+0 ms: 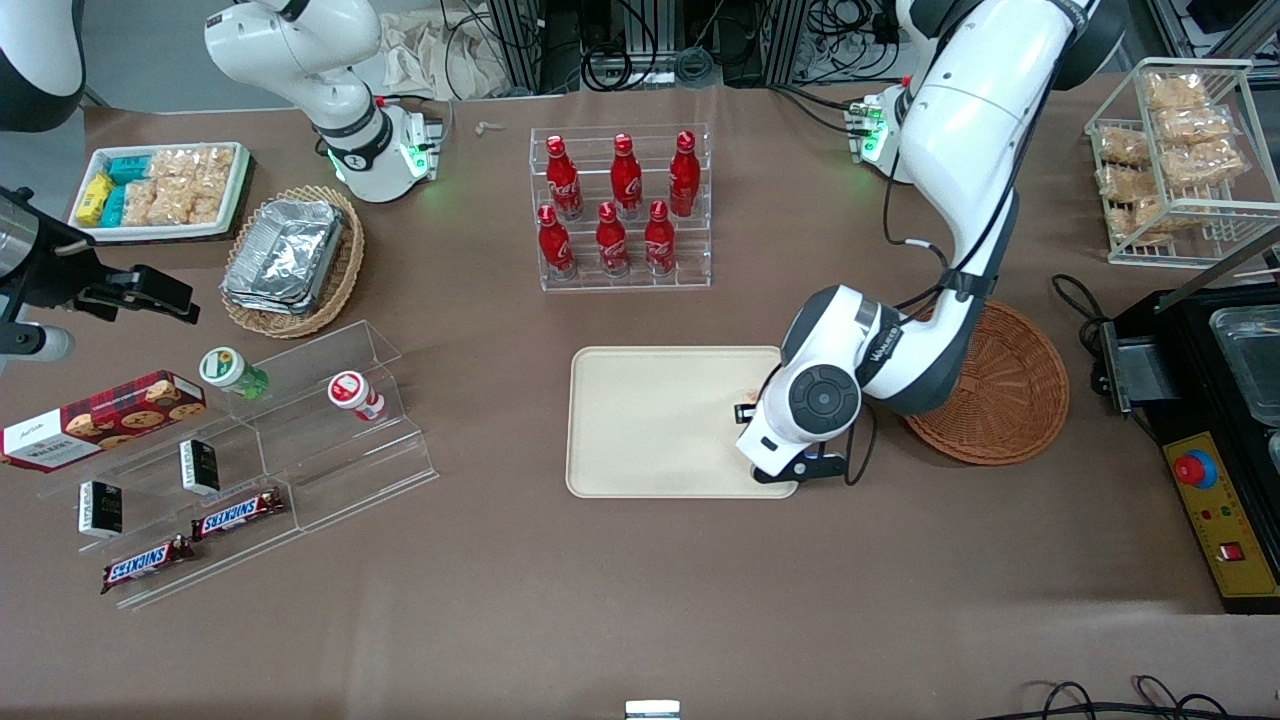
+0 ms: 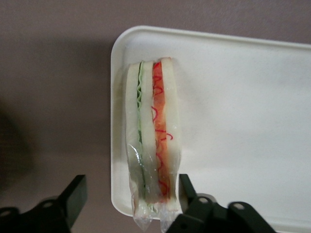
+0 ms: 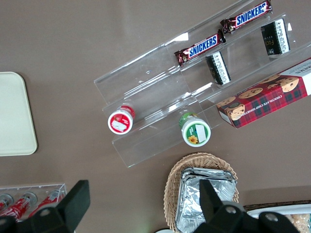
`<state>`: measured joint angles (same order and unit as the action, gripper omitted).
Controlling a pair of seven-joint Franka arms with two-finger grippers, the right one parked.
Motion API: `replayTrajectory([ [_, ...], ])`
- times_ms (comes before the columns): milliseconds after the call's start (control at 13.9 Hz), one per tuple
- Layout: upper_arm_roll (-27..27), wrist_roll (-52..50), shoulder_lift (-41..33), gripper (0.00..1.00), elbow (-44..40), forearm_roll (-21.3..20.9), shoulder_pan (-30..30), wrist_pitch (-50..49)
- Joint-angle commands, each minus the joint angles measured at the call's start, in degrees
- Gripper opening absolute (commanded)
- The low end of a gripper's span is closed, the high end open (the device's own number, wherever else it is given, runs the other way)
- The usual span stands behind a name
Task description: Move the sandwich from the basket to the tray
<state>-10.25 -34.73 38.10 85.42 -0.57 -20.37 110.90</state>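
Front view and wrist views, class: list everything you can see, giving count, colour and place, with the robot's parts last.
sandwich: one, white with red and green filling, on the tray's edge
tray: one, cream, mid-table
basket: one, reddish-brown, beside the tray
cola bottles: six, red, in a clear rack
Snickers bars: two, brown, on a clear stand toward the parked arm's end
cookie box: one, red, same stand
small boxes: two, dark, same stand
cups: two, green-lidded and red-lidded, same stand
foil trays: stack, silver, in a tan basket
snack tray: one, white, beside the tan basket
snack bags: several, tan, in a wire rack
tool: one, black, open, astride the sandwich
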Motion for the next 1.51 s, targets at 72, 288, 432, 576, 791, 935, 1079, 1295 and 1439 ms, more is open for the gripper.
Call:
replayTrajectory([
  [72, 3.03, -0.6, -6.53, 0.99, 0.01, 0.4, 0.16, -0.77],
  [288, 6.1, 4.91, -13.46, 0.99, -0.17, 0.4, 0.16, -8.39],
  [432, 9.53, 9.31, -17.95, 0.99, -0.6, 0.4, 0.16, -13.14],
  [576, 12.7, 12.57, -21.47, 0.99, -0.78, 0.4, 0.16, -15.97],
  [791, 16.57, 17.14, -23.85, 0.99, -2.18, 0.49, 0.16, -19.3],
  [935, 18.94, 19.95, -24.47, 0.98, -3.5, 1.19, 0.07, -21.07],
  [1079, 21.05, 21.89, -25.61, 0.97, -4.03, 1.28, 0.07, -22.56],
  [1295, 24.57, 21.91, -26.67, 1.0, -4.03, 2.76, 0.16, -22.83],
  [1439, 28.42, 21.64, -26.67, 1.0, -4.47, 5.83, 0.07, -23.09],
])
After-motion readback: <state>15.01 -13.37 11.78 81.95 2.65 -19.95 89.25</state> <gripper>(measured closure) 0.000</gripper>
